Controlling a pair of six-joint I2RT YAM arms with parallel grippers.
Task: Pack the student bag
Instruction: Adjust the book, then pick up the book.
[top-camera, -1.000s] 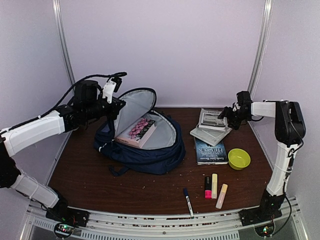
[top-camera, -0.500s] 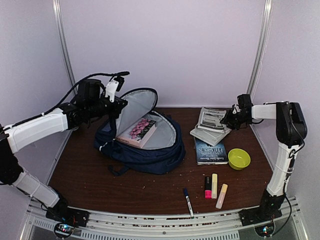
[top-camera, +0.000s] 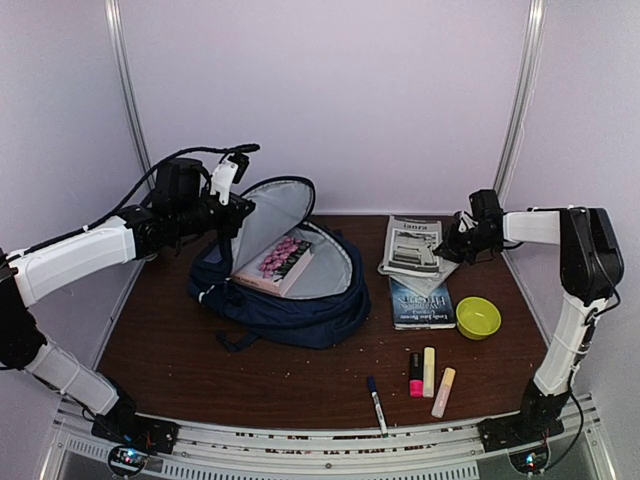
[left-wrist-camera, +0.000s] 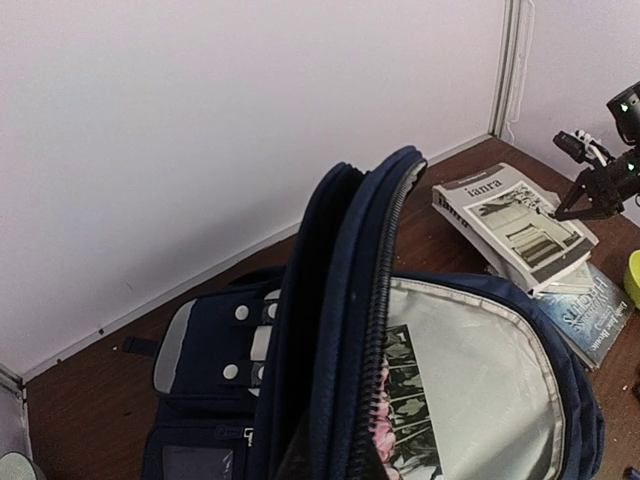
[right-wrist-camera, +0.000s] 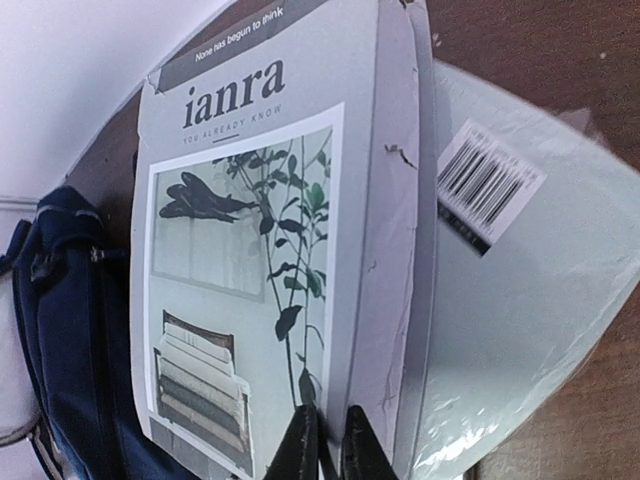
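Grey card sits between my right fingers (right-wrist-camera: 300, 452). A second ago they stood spread beside the grey paperback (top-camera: 412, 243); now they are pressed together on its near edge. With that pinch the paperback has come off level. Its right side is raised, and it has slid a little left over the pale book (right-wrist-camera: 520, 300) beneath it.

My left fingers (top-camera: 234, 208) have not moved. They stay clamped on the upper flap of the student bag (top-camera: 300, 305), holding it up so the grey-lined mouth gapes toward the right. The bag lies left of the middle of the worktop (top-camera: 190, 360), with a flowered book (top-camera: 280, 262) already inside.

I judge the carry not yet next: my right fingers are to open and close again before I lift, swing left, and lower the paperback into the open mouth. I cannot tell whether I hold the cover alone or the whole thickness. If only the cover, the book may sag or fall open on the way.
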